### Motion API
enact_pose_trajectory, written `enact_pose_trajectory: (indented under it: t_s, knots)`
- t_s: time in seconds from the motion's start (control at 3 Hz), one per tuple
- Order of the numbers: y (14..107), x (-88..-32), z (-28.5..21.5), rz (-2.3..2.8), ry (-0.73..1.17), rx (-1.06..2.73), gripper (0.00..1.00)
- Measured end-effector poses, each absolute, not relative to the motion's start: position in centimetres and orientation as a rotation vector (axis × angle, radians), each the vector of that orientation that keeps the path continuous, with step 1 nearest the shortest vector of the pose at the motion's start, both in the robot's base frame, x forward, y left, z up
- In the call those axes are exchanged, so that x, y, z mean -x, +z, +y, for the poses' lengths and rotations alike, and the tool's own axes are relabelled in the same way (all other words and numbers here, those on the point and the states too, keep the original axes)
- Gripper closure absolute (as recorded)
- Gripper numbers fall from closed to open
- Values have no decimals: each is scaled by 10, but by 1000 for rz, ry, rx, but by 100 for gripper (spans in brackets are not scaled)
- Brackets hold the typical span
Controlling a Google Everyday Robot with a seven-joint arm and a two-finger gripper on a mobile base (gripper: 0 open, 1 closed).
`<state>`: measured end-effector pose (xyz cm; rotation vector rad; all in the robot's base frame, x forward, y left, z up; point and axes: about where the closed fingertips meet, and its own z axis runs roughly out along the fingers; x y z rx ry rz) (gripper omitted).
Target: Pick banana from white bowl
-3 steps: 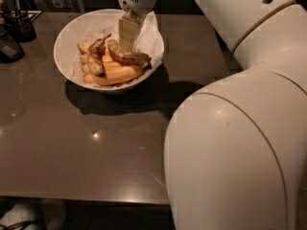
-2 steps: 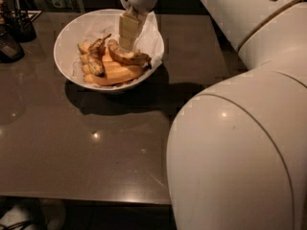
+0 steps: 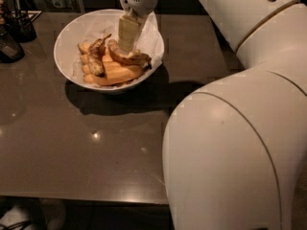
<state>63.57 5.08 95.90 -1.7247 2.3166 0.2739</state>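
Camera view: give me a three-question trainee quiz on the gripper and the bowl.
1. True or false: the gripper reaches down into the white bowl, right above the banana.
2. The banana lies: A) hanging over the rim; B) on the other bananas; C) beside the bowl.
3. Fill in: the bowl is lined with crumpled white ___.
Key: 1 true; 2 B; 3 paper.
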Motion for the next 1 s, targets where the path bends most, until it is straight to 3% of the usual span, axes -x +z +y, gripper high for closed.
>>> enact_pose_trajectory:
  t_s: [1.0]
  knots:
    - [935,-630,66,2342,408,1738,57]
